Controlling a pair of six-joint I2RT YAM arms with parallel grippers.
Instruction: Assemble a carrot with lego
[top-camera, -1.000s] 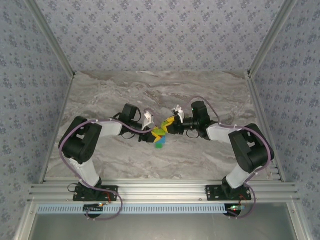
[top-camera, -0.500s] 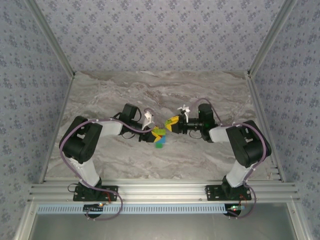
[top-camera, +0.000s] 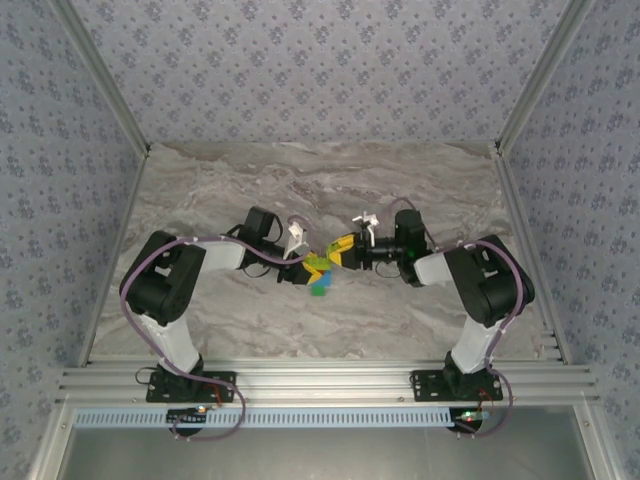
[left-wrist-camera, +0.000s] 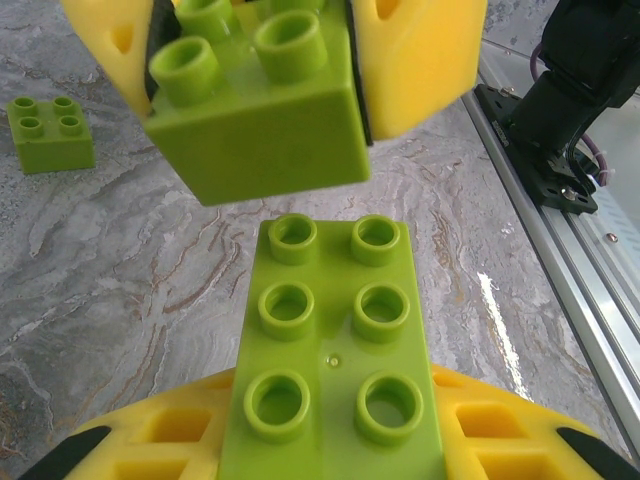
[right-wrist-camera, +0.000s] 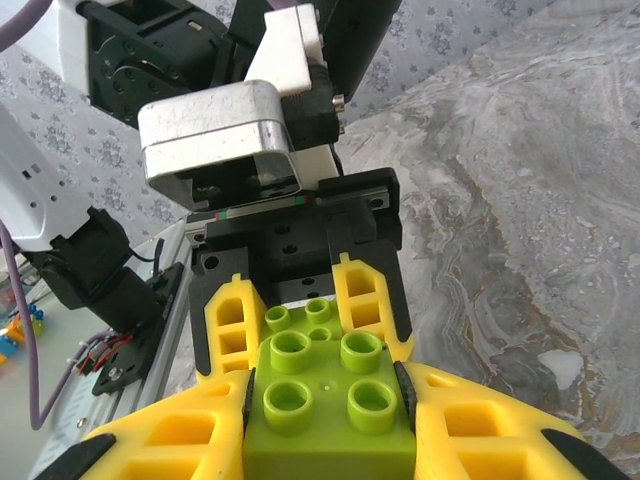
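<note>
My left gripper (top-camera: 304, 263) is shut on the partly built carrot (top-camera: 318, 276), a cluster of yellow-green, blue and green bricks. In the left wrist view its long yellow-green brick (left-wrist-camera: 330, 340) sticks out, studs up, between my left gripper's (left-wrist-camera: 330, 435) yellow fingers. My right gripper (top-camera: 345, 249) faces it, shut on a square yellow-green lego brick (right-wrist-camera: 330, 405). That brick (left-wrist-camera: 260, 110) hovers just past the long brick's end, with a thin gap showing between them. In the right wrist view my right gripper (right-wrist-camera: 330, 425) clamps the square brick, and the left gripper's fingers (right-wrist-camera: 365, 295) stand right behind it.
A loose yellow-green square brick (left-wrist-camera: 50, 130) lies on the marble table (left-wrist-camera: 120, 280) off to one side. The aluminium frame rail (left-wrist-camera: 560, 260) runs along the table's near edge. Patterned walls (top-camera: 320, 70) close in the back and sides.
The right arm has turned its wrist and drawn its elbow in, keeping its brick close to the left gripper. The left arm and the carrot have stayed put.
</note>
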